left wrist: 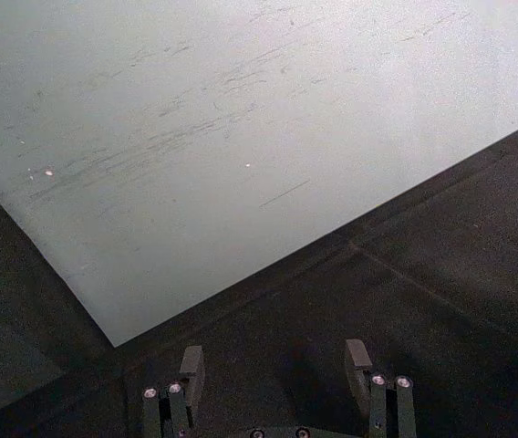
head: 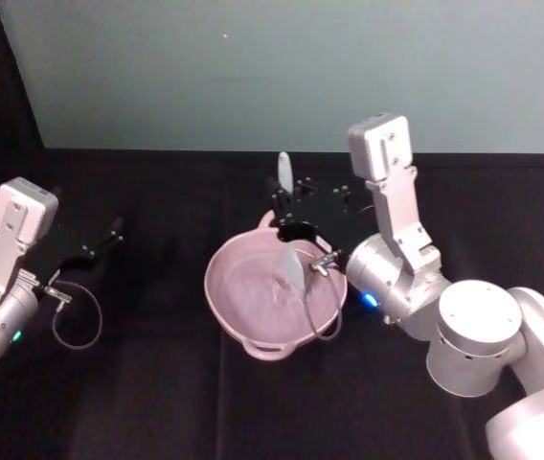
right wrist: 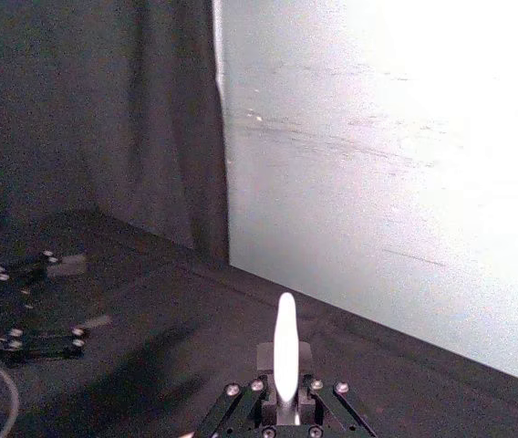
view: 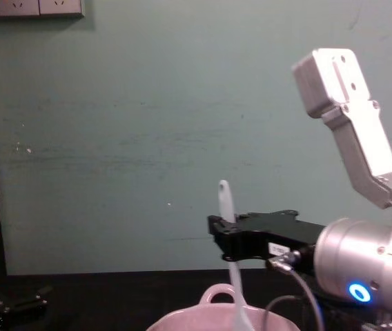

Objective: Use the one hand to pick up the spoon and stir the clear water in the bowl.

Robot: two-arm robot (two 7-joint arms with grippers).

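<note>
Over the pale pink bowl [head: 237, 287] at the middle of the black-draped bench [head: 157, 393], we find the right hand [head: 289, 218] clamped on the spoon [head: 294, 270], its flat black jaws pinching the handle partway up. The spoon is white plastic, long and thin in the handle and widening to a flat, broad blade. It stands nearly upright, the handle tip rising above the hand toward the teal wall [head: 253, 67] and the blade reaching down inside the bowl near its middle. From the chest we see the spoon [view: 225, 201] pass through the hand [view: 225, 243], which bears a small white label, and drop inside the rim of the bowl [view: 182, 323]. The bowl is glossy, with a small loop handle [head: 264, 349] on the rim nearest the robot. Its inside looks faintly rippled around the blade, though we cannot make out the water clearly. Behind the hand, the silver wrist [head: 387, 283] shows a blue light. Well apart at the bench's left, the left hand [head: 109, 235] rests with its jaws spread and nothing between them, a grey cable [head: 76, 326] looped beside it.
</note>
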